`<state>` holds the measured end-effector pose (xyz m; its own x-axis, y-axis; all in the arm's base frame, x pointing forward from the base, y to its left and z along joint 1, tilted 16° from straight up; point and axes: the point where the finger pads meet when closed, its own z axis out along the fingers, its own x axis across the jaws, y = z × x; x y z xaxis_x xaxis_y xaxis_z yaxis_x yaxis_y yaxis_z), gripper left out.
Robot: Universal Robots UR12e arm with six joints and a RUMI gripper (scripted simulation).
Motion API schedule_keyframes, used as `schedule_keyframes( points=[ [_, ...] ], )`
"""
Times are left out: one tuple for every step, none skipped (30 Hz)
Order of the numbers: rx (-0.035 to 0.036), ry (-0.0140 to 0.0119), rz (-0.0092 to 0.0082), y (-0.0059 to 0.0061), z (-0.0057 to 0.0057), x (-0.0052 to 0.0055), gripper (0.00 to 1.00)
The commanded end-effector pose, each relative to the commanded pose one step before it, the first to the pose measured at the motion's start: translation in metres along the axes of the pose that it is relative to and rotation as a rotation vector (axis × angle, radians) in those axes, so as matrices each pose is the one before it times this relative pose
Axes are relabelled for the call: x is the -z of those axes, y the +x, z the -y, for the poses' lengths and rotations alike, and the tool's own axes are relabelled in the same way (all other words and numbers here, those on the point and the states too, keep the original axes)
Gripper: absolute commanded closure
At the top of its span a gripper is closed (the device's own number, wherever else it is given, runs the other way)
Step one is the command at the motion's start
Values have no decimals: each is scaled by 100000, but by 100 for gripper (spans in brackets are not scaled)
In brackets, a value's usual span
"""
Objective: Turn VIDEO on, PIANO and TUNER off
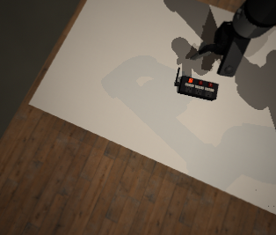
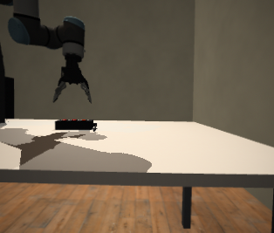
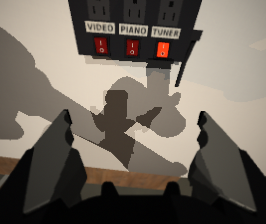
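Note:
A black power strip (image 3: 135, 27) lies face up on the white table, also in the top view (image 1: 197, 88) and the exterior view (image 2: 75, 124). In the wrist view its labels read VIDEO, PIANO, TUNER. The VIDEO switch (image 3: 101, 46) and the PIANO switch (image 3: 132, 48) are dark red. The TUNER switch (image 3: 163, 50) glows bright orange-red. A short black cord (image 3: 184, 65) sticks out at the TUNER end. My gripper (image 3: 135, 111) hangs well above the table, just off the strip's switch side, wide open and empty; it also shows in the exterior view (image 2: 72, 92).
The table edge and the wooden floor (image 3: 69, 170) show close below the fingers in the wrist view. The arm (image 1: 245, 32) casts dark shadows over the table around the strip. A dark wall stands behind the table.

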<state>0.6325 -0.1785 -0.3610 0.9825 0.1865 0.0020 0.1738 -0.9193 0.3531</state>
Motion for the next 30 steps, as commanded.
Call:
schedule_keyframes(
  points=[
    [-116, -212, -97, 114, -101, 62, 0],
    [0, 0, 0, 0, 0, 0, 0],
    [0, 0, 0, 0, 0, 0, 0],
    [0, 0, 0, 0, 0, 0, 0],
    [-108, 135, -6, -14, 12, -14, 0],
    [-629, 762, 16, -101, 48, -83, 0],
    [-1072, 1501, -81, -138, 212, -102, 0],
    [0, 0, 0, 0, 0, 0, 0],
    [0, 0, 0, 0, 0, 0, 0],
    [-1748, 2483, -141, -212, 377, -146, 0],
    [-2509, 3296, -352, -133, 401, -191, 0],
    [-3126, 4065, -356, -181, 506, -246, 0],
    [-3587, 4552, -359, -203, 553, -234, 0],
    [-3818, 4721, -340, -205, 555, -194, 0],
    [0, 0, 0, 0, 0, 0, 0],
    [-3777, 4557, -300, -190, 519, -141, 0],
    [-3454, 4077, -249, -162, 452, -88, 0],
    [0, 0, 0, 0, 0, 0, 0],
    [-2877, 3374, -119, -171, 387, -90, 0],
    [-2122, 2476, -32, -150, 291, -81, 0],
    [-1299, 1523, 31, -119, 187, -74, 0],
    [-561, 671, 56, -76, 90, -56, 0],
    [-84, 64, -83, 65, -22, 2, 0],
    [8, -55, -114, 101, -49, 3, 0],
    [0, 0, 0, 0, 0, 0, 0],
    [0, 0, 0, 0, 0, 0, 0],
    [9, -61, -126, 112, -54, 3, 0],
    [187, 15, 6, 13, 118, -5, 0],
    [156, 12, 5, 11, 98, -4, 0],
    [75, 5, 2, 4, 39, -2, 0]
  ],
)
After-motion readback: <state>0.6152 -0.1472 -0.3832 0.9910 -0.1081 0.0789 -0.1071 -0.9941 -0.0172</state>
